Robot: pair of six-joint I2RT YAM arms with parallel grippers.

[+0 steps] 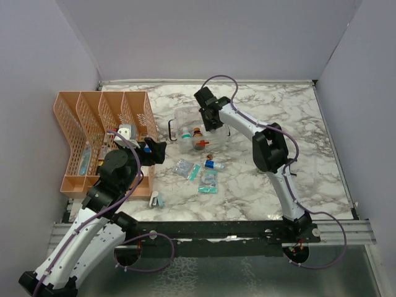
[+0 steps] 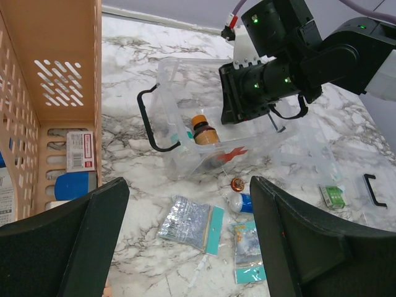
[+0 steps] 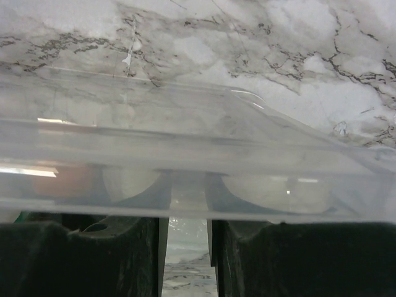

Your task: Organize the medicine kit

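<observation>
The medicine kit (image 1: 185, 120) is a clear box with a black handle (image 2: 148, 124) and a red mark (image 2: 232, 154). It stands mid-table with its lid (image 2: 322, 161) folded out to the right. An amber bottle (image 2: 203, 131) stands inside. My right gripper (image 1: 208, 116) is down inside the kit. In the right wrist view (image 3: 187, 185) its fingers stand a narrow slit apart behind clear plastic, and nothing shows between them. My left gripper (image 2: 185, 247) is wide open and empty at the organizer's right edge, left of a foil packet (image 2: 189, 223) and a small teal packet (image 2: 247, 247).
An orange lattice organizer (image 1: 99, 136) stands at the left, close to my left arm. A blue-and-white vial (image 2: 242, 202), an orange cap (image 2: 237, 183) and a small green box (image 2: 334, 196) lie near the kit. A white item (image 1: 154, 198) lies by the table's front edge.
</observation>
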